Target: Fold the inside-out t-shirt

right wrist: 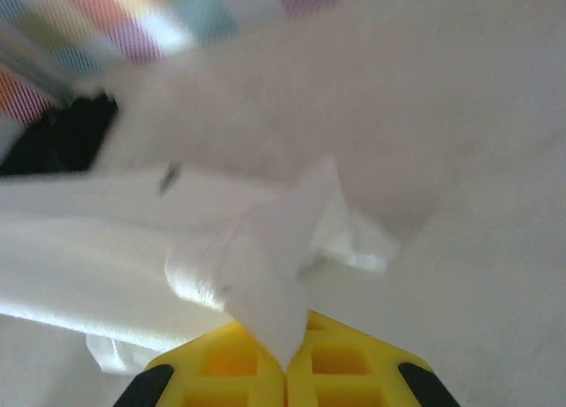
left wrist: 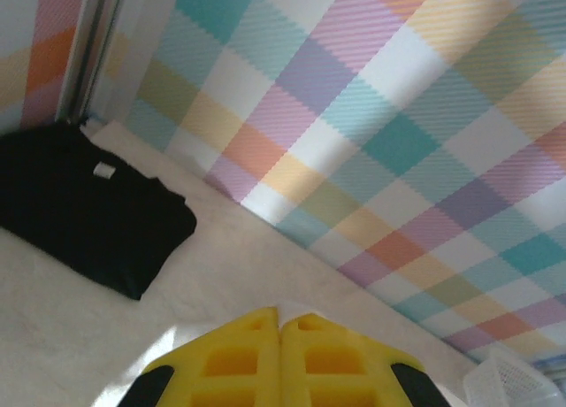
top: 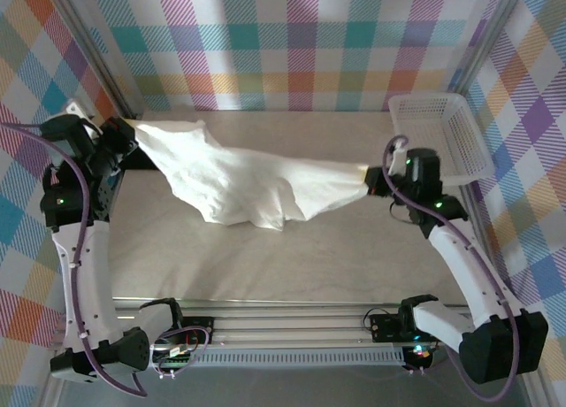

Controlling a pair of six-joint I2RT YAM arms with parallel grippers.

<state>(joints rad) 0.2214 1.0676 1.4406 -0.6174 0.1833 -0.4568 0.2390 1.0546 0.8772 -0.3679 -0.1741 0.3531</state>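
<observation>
Hanging stretched above the far half of the desk (top: 265, 265), the inside-out t-shirt (top: 239, 181) is held at both ends. The left fingers (top: 133, 129) are closed on its left edge and the right fingers (top: 370, 179) pinch its right tip. Its lower edge sags toward the bare near desk. A white basket (top: 442, 133) stands just behind the right fingers.

Left arm (top: 81, 265) stood up from its base at the near-left corner and reached toward the far left, wrist turned inward. Left end effector (top: 131, 131) was closed, its yellow fingers (left wrist: 234, 358) pressed together on an edge of the inside-out t-shirt (top: 239, 181). Right arm (top: 469, 265) extended from the near right, angled inward. Right end effector (top: 371, 179) was closed on the opposite end of the same shirt, its fingers (right wrist: 345, 358) meeting.
</observation>
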